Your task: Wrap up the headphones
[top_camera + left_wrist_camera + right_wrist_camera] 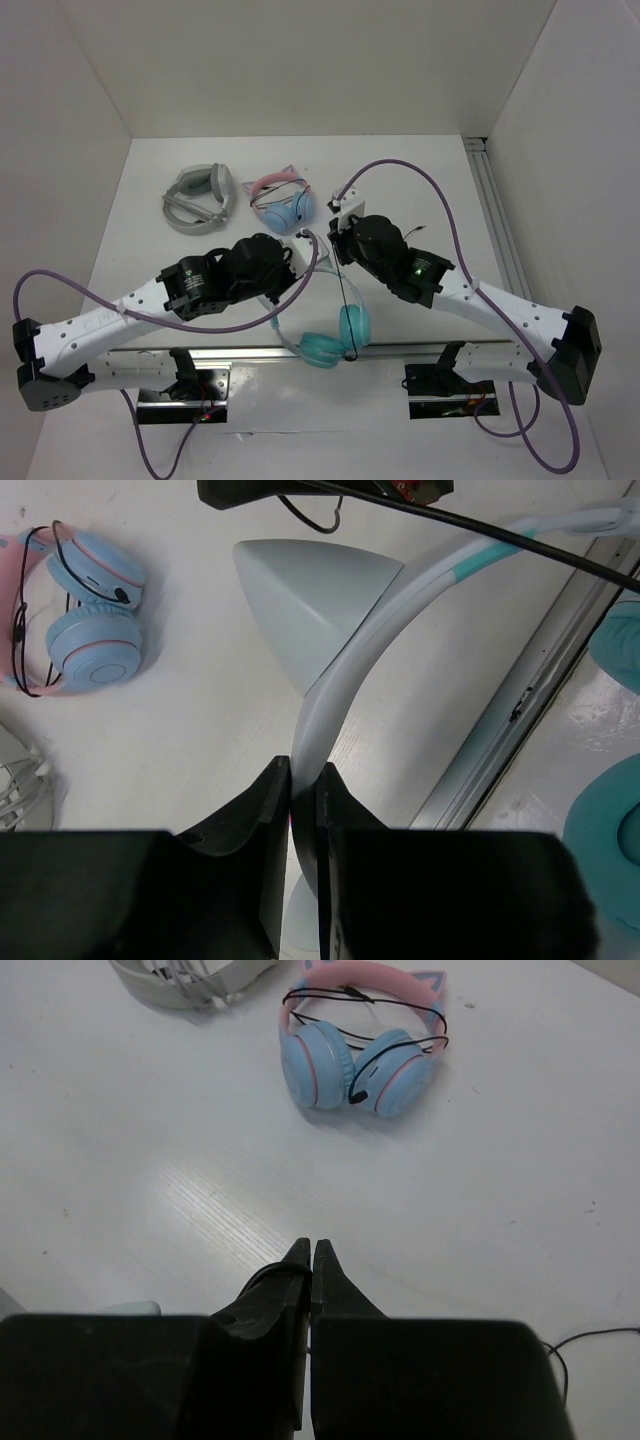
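Currently, teal-cupped headphones [354, 323], pale headband [340, 680] clamped in left fingers [283, 792], right fingers [306, 1265] together.

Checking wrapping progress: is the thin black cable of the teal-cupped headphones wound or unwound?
Unwound: the thin black cable runs straight to the teal ear cups; the visible pale headband shows no turns.

No legible text, brand or number in any view. Closest candidates are both on the left arm. Faint grey marking on its white link [100, 322], down-left of the headphones [335, 338], is too small to read. Small green mark on its black joint [190, 271], left of the headphones, is a shape only, with no letters resolvable.
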Motion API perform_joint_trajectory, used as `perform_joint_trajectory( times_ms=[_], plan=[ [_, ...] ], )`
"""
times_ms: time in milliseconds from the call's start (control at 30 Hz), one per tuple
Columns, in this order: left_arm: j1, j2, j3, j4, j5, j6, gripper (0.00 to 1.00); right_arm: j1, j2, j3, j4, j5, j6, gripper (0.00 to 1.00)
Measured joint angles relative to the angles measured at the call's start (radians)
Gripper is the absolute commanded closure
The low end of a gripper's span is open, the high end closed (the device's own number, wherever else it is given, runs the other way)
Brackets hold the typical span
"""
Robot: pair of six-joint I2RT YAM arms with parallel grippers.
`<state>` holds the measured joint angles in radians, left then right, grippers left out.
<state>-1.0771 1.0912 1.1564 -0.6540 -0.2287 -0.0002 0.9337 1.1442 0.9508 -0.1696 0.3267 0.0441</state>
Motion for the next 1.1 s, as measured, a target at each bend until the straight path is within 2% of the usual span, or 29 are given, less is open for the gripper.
perform_joint_trajectory(
  times_ms=[333, 667, 833, 933, 967, 1033, 1100],
  plan=[
    [0.000, -0.021, -0.018, 0.004, -0.039, 0.002, 1.00, -0.109, -0.052, -0.082, 0.072, -0.146, 0.016, 1.00],
    [0.000, -0.105, -0.018, 0.034, -0.042, -0.004, 1.00, -0.114, -0.033, -0.097, 0.124, -0.225, 0.019, 1.00],
    [0.000, -0.186, -0.018, 0.055, -0.099, -0.010, 1.00, -0.133, -0.027, -0.170, 0.245, -0.372, 0.017, 1.00],
    [0.000, -0.210, -0.018, 0.057, -0.138, -0.014, 1.00, -0.152, -0.026, -0.225, 0.323, -0.479, 0.014, 0.96],
    [-0.001, -0.212, -0.018, 0.057, -0.144, -0.019, 1.00, -0.155, -0.022, -0.237, 0.349, -0.510, 0.015, 0.91],
    [-0.003, -0.212, -0.018, 0.063, -0.150, -0.032, 1.00, -0.157, -0.002, -0.246, 0.406, -0.569, 0.023, 0.86],
    [-0.006, -0.212, -0.018, 0.072, -0.154, -0.036, 1.00, -0.158, 0.036, -0.257, 0.502, -0.627, 0.042, 0.85]
  ],
)
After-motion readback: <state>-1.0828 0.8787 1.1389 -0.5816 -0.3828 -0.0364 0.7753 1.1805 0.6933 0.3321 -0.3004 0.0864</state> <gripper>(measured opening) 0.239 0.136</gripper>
